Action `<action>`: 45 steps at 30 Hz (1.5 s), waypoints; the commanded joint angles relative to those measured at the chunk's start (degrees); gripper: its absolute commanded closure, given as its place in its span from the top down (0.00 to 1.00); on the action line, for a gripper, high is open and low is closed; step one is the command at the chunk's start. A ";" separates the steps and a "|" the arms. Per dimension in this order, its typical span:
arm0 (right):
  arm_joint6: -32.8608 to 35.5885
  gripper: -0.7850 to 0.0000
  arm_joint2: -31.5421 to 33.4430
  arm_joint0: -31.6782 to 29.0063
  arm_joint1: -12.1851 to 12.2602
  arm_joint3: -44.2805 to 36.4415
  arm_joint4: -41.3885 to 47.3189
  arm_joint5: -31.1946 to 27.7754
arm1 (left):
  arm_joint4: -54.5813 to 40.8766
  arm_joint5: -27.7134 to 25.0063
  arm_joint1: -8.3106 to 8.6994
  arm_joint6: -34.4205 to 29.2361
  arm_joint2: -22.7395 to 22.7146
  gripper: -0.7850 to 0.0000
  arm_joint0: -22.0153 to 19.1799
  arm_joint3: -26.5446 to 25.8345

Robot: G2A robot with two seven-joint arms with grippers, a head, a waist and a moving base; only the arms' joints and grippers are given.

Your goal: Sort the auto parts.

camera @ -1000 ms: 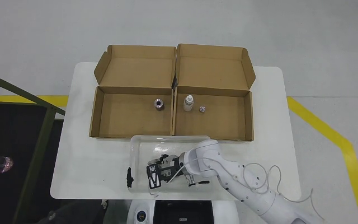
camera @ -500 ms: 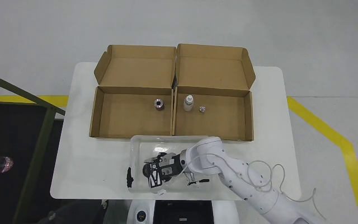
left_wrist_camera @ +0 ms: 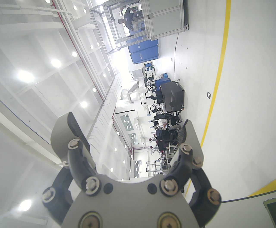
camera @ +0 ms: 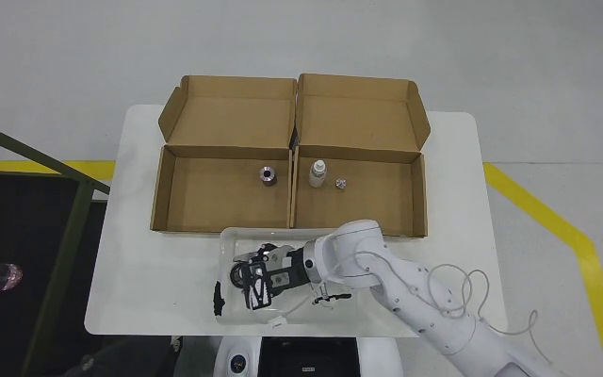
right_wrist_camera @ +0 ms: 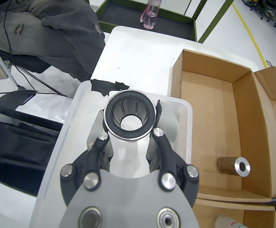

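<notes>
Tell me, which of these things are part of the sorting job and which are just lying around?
Job: right gripper, linear bearing it grips, clear plastic bin, two cardboard boxes, metal bushing, white bottle.
Lying about: pink water bottle, grey jacket, black tape.

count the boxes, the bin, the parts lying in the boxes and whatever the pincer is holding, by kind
cardboard boxes: 2
clear bin: 1
parts in the boxes: 3 (metal sleeve, white bottle, small part)
bearing in the right pincer: 1
total: 7
</notes>
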 commanded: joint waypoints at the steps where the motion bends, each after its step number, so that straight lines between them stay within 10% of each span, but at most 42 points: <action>1: 0.02 0.00 0.24 0.41 -0.01 -0.12 0.50 0.13 | 0.00 0.00 0.00 0.00 0.00 1.00 0.00 0.00; 45: -3.15 0.00 1.27 15.34 -2.90 16.42 8.59 6.25 | 0.00 0.00 0.00 0.00 0.00 1.00 0.00 0.00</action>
